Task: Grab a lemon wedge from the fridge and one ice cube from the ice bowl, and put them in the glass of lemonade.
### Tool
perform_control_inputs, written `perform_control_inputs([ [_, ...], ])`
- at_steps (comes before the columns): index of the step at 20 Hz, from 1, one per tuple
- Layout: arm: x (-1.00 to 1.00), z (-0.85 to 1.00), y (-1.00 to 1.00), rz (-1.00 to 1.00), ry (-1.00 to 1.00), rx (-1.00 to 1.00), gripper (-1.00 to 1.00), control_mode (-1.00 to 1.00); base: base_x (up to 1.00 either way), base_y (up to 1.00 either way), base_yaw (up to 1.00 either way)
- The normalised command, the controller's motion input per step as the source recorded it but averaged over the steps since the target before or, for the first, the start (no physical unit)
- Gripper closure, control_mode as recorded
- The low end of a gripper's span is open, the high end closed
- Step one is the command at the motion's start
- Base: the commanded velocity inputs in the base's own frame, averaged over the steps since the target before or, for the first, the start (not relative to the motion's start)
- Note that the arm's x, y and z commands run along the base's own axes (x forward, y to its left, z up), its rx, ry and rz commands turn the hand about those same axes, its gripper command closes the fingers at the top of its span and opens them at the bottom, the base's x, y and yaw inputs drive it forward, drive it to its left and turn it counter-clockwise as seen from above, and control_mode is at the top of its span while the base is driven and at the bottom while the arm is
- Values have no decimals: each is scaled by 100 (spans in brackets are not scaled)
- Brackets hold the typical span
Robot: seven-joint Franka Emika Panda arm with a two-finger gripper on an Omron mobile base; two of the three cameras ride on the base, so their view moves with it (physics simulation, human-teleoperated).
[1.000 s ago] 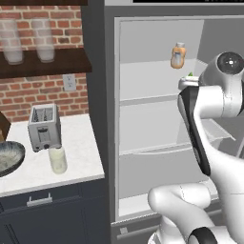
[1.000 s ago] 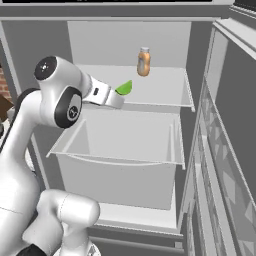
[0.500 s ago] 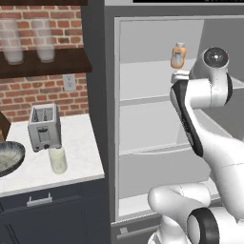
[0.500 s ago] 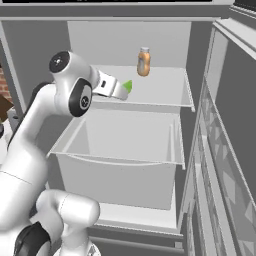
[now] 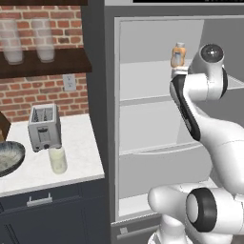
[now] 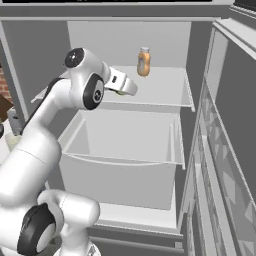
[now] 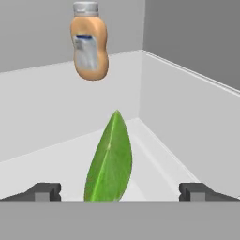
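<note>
Left base view: the fridge [image 5: 157, 119] stands open, the arm reaching onto its upper shelf [image 6: 160, 95], where a bottle [image 6: 143, 61] stands toward the back edge. On the tabletop [image 5: 81, 157] sit bowl [image 5: 9, 158], toaster [image 5: 44, 127] and glass [image 5: 58, 159]. The tool [image 7: 119, 190] is spread wide, holding nothing; the wedge [image 7: 110, 161] lies between its tips, long axis pointing away toward the back wall. It looks light, soft and slippery; pinch across its narrow middle.

No text can be read anywhere; the small orange bottle [image 7: 89, 41], upper left of the hand view, carries a blurred blue-grey label, perhaps printed.
</note>
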Motion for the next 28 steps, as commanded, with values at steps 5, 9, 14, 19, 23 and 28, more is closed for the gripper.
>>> perform_control_inputs([
  [5, 37, -9, -21, -3, 0, 0, -100, -100, 0, 0, 0],
  [9, 43, -18, -1, -4, 0, 0, -100, -100, 0, 0, 0],
  [14, 38, -15, 0, -5, 0, 0, -100, -100, 0, 0, 0],
  [19, 20, -7, 0, -6, 1, 0, -100, -100, 0, 0, 0],
  [23, -2, -15, 0, -10, 5, 0, -100, -100, 0, 0, 0],
  [28, -28, -18, 0, -12, 2, 0, -100, -100, 0, 0, 0],
])
